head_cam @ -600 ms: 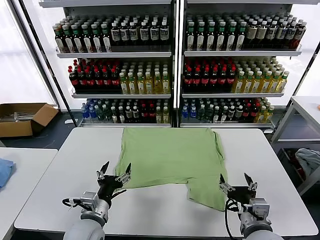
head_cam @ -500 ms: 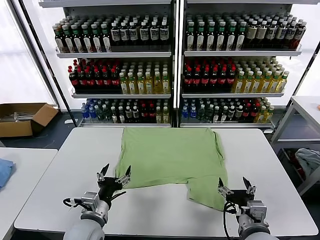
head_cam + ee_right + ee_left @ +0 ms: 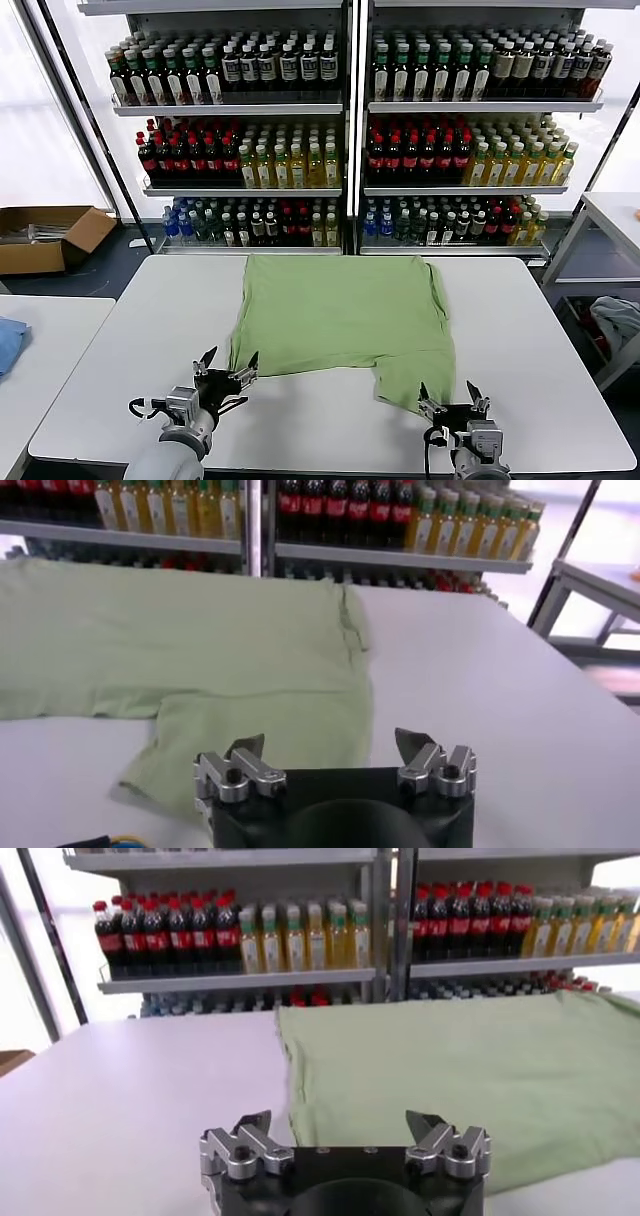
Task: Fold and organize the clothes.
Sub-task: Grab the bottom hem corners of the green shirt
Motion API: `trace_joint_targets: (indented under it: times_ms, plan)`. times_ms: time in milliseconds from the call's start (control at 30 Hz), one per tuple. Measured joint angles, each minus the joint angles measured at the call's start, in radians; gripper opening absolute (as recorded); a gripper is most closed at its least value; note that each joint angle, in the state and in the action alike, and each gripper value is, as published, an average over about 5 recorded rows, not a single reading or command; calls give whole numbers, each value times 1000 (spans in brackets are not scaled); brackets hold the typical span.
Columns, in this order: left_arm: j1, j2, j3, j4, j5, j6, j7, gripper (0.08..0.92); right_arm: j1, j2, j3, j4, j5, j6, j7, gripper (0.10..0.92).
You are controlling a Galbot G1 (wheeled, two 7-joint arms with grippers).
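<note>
— Two end effectors show in the head view?

— Yes. The left end effector point(image 3: 226, 364) sits low at the near counter point(image 3: 120, 340) edge, fingers spread apart, just at the shirt's point(image 3: 340, 320) near left corner. The right end effector point(image 3: 448, 395) is at the near right, also spread wide and gripping nothing, beside the flap of shirt that hangs nearest.

— Where is the shirt?

— Flat on the white counter, mid-way across, reaching to the far edge. Shelves of bottles point(image 3: 350, 130) stand behind. A cardboard box point(image 3: 45, 235) lies on the floor at far left.

— And the left wrist view?

— The left end effector point(image 3: 345, 1133) is released, its tips above the shirt point(image 3: 470, 1078) edge; whether they touch cloth I cannot tell.

— The right wrist view?

— The right end effector point(image 3: 330, 750) is released too, over the near flap of the shirt point(image 3: 200, 650), with bare counter point(image 3: 500, 700) alongside.
</note>
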Motion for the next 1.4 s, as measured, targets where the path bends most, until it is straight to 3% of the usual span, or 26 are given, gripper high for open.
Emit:
trace_joint_targets:
  times_ms: [433, 600, 1267, 1400]
  plan:
    - [0, 11, 3, 28, -6, 8, 2, 823, -21, 25, 3, -22, 18, 5, 11, 822]
    - [6, 12, 6, 38, -10, 11, 3, 809, -26, 30, 8, -32, 27, 13, 14, 762]
    - [28, -2, 20, 60, -8, 17, 12, 259, -33, 30, 15, -56, 61, 43, -3, 185]
    - [28, -9, 22, 63, -6, 13, 13, 149, -30, 27, 21, -52, 67, 50, -11, 115]
